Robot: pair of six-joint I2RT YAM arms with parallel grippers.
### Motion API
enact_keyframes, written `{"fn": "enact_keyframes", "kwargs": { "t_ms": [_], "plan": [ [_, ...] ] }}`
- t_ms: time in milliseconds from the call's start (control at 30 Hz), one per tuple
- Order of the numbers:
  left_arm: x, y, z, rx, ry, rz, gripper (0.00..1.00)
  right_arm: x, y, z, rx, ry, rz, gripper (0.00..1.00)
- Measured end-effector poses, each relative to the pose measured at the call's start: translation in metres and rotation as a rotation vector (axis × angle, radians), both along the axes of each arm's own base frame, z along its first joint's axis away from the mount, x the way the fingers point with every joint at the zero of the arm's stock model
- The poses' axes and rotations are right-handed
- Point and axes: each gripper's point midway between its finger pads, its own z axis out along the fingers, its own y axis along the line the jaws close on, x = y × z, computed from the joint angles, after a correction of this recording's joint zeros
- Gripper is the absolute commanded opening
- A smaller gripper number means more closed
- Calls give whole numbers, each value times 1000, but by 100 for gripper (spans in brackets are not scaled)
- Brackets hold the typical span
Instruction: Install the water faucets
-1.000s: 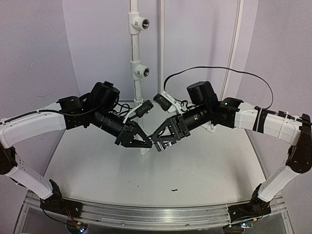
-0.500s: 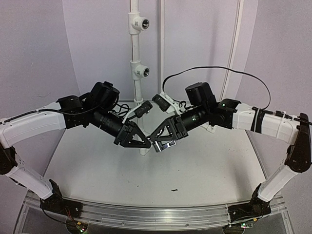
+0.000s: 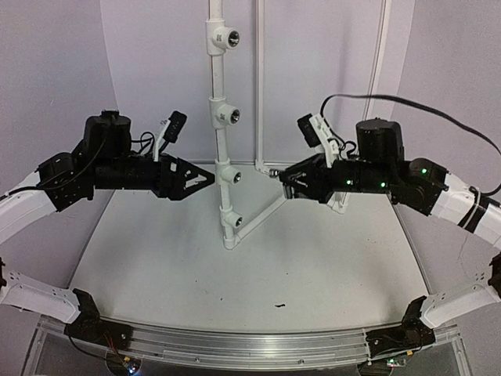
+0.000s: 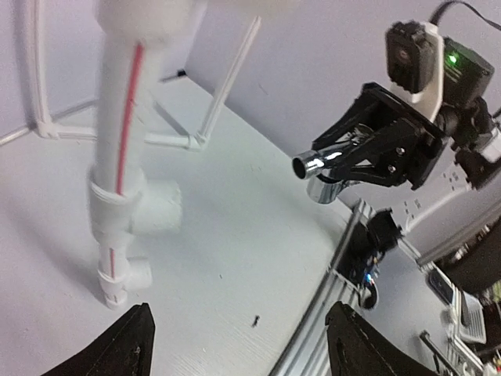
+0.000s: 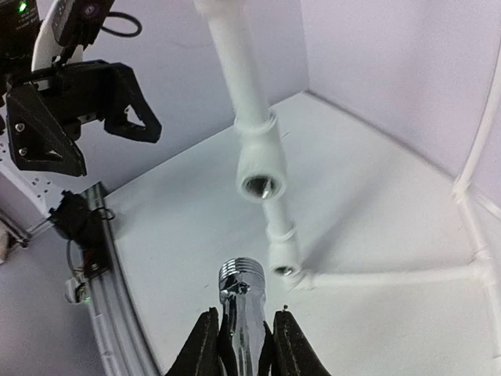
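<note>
Water faucet (image 3: 275, 172), a small chrome tap, is held by the right pincer (image 3: 285, 178) in the overhead view. It hangs in the air just right of a white pipe stand (image 3: 217, 86) that rises from the table (image 3: 313, 266). The left pincer (image 3: 205, 178) points at the stand from the other side, apart from it and carrying nothing. Four tee fittings (image 3: 227, 115) are spaced up the stand. Each shows a bare round opening, so no tap appears to be fitted yet.

From the left wrist, the left pincer (image 4: 239, 317) has its two fingers spread wide at the bottom edge, with only table between them. Beyond the pipe stand (image 4: 117, 157), the right pincer (image 4: 338, 160) grips the shiny faucet (image 4: 317, 164), its round end pointing out toward the stand. A low tee fitting (image 4: 153, 211) is blurred but looks vacant.

From the right wrist, the right pincer (image 5: 239, 338) has its fingers pressed against the faucet (image 5: 237, 301). The threaded end aims toward a tee fitting (image 5: 258, 178) whose dark opening faces it, apart and not touching. A lower fitting (image 5: 283, 257) is also open.

Judged from this, the work is at an early stage. One faucet is in hand and roughly lined up, none is screwed in, and every opening is yet to be filled. No other faucet is in view.
</note>
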Motion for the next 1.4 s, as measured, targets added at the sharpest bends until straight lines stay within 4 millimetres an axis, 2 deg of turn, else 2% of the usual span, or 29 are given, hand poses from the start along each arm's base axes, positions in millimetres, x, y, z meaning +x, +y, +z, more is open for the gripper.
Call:
{"fn": "enact_keyframes", "kwargs": {
  "t_ms": [167,233,367,533,667,833,967,1067,1233,1400],
  "plan": [
    [26,17,33,-97,-70,180,84,24,-8,75,-14,-275,-80,0],
    [37,19,39,-118,-91,233,84,30,-9,103,-12,-373,-92,0],
    [64,20,42,-129,-107,301,85,38,-3,136,-28,-514,-96,0],
    [89,28,46,-147,-104,317,85,53,24,160,-56,-616,-97,0],
    [99,28,74,-218,-113,268,85,63,43,171,-49,-628,-110,0],
    [89,7,118,-314,-158,105,85,66,49,179,-2,-559,-129,0],
    [89,-6,136,-350,-177,41,83,63,44,195,72,-495,-155,0],
    [95,-12,136,-353,-175,27,78,60,41,212,139,-453,-171,0],
    [106,-22,121,-329,-151,24,66,52,38,237,265,-351,-173,0],
    [106,-28,120,-324,-168,1,54,48,44,247,360,-239,-160,0]
  ]
}}
